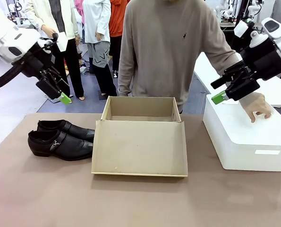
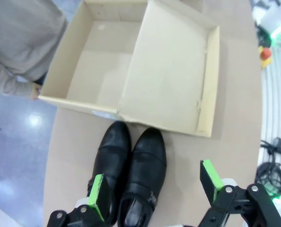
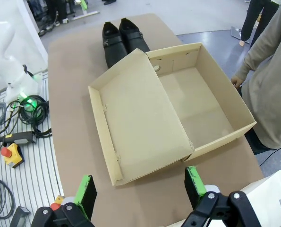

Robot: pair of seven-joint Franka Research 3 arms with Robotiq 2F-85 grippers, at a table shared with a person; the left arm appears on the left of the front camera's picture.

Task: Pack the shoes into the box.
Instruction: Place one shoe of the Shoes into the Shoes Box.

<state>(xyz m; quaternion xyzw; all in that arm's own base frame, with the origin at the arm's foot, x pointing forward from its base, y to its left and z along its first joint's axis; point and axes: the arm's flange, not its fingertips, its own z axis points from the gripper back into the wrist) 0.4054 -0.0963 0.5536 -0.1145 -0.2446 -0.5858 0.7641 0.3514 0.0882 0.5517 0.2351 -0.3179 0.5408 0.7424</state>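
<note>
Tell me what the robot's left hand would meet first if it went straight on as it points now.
Probably the shoes: in the left wrist view they lie between the open fingers of the left hand, nearer than the box. Depth is unclear.

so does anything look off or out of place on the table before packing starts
Nothing stands out. The shoes sit upright, side by side, to the left of the box. The box is open and empty, its lid folded flat onto the table. Nothing is spilled or crushed.
</note>
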